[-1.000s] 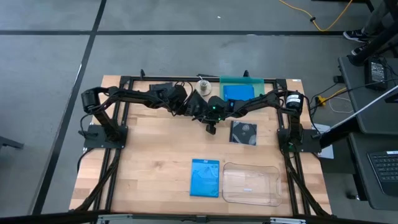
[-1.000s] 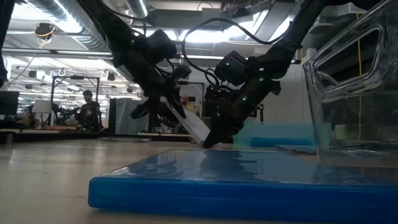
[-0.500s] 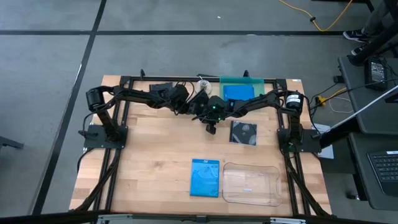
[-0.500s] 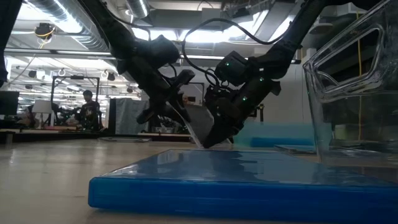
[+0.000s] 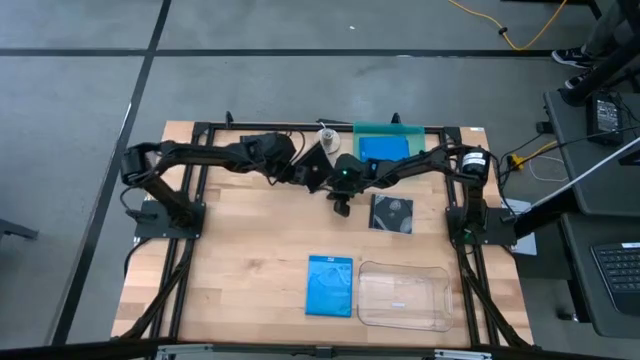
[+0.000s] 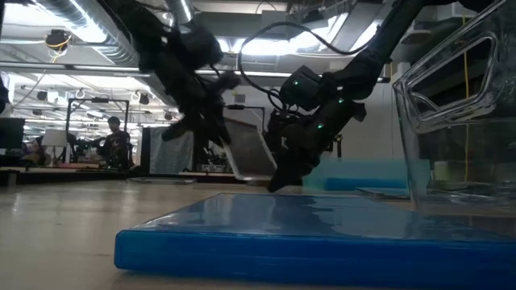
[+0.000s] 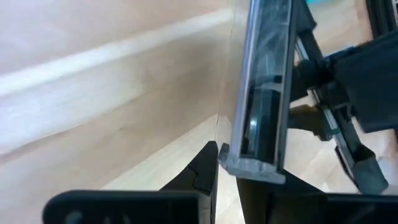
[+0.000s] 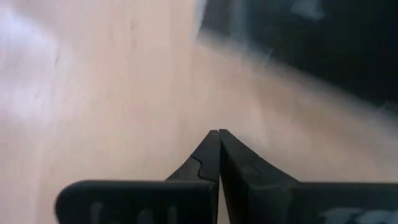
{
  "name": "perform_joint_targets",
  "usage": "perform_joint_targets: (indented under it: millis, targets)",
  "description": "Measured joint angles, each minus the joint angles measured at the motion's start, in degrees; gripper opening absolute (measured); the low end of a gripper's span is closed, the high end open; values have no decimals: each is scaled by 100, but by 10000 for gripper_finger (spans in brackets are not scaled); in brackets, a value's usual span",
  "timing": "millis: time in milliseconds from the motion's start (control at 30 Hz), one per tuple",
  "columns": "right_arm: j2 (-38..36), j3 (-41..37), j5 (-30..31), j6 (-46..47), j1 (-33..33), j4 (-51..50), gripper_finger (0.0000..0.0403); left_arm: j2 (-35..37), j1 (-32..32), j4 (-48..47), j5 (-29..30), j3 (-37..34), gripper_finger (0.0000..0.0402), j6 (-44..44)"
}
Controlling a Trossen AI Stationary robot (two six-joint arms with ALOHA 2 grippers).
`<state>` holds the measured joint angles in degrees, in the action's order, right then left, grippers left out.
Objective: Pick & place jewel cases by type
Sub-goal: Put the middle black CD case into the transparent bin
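My left gripper (image 5: 303, 172) (image 7: 242, 165) is shut on a dark grey jewel case (image 6: 250, 153) (image 5: 320, 158) over the table's far middle. The case tilts steeply, and in the left wrist view it shows edge-on (image 7: 261, 93). My right gripper (image 5: 340, 206) (image 8: 217, 134) is shut and points down at the wood just beside the case's lower edge (image 6: 272, 174). A blue jewel case (image 5: 330, 285) lies flat near the front. A dark case showing its disc (image 5: 392, 212) lies flat to the right. Another blue case (image 5: 383, 148) rests in the teal tray. My left gripper pinches the dark jewel case across its thin edge near one corner (image 7: 249, 163), one finger (image 7: 208, 162) on each flat face. The case stands up and away from the fingers, tilted, and looks lifted just off the table. My right gripper's shut tips (image 6: 278, 184) stand by the case's lower corner; I cannot tell whether they touch it.
A clear plastic tray (image 5: 403, 296) sits at the front right beside the blue case. The teal tray (image 5: 388, 130) is at the far edge, next to a small white object (image 5: 326, 136). Bare wood lies at the front left (image 5: 240, 260). A person stands far back in the room (image 6: 114, 141).
My left gripper has barely moved from its place, keeping its hold. The case, which leaned with its lower edge on the table by my right gripper, now stands steeper with that edge raised. My right gripper has stayed in place.
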<state>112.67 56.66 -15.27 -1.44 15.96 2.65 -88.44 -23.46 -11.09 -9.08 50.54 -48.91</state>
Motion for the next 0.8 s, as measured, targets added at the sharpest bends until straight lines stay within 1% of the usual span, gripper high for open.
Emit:
perform_joint_targets:
  millis: [67, 233, 300, 400, 500, 633, 800]
  targets:
    - [-191, -21, -7, -43, -13, -227, 8, 320, 31, -361, 190, 0, 34, 59]
    - [-728, -36, 26, -105, -16, -718, 8, 1213, 147, -920, 673, 0, 34, 12]
    - [-951, -20, 161, -69, -41, -827, 8, 1588, 200, -1113, 855, 0, 34, -9]
    - [-1318, -33, 434, -46, -94, -1044, 8, 2093, 256, -1250, 1104, 4, 34, 186]
    - [-1828, -20, 767, 149, -151, -1097, 8, 2522, 243, -1313, 1216, 4, 34, 745]
    - [-2593, -13, 1296, 687, -209, -1125, 8, 3009, 183, -1184, 1226, 4, 34, 1769]
    - [-3627, 105, 1717, 663, -256, -1214, 8, 3433, 96, -890, 1095, 4, 34, 2782]
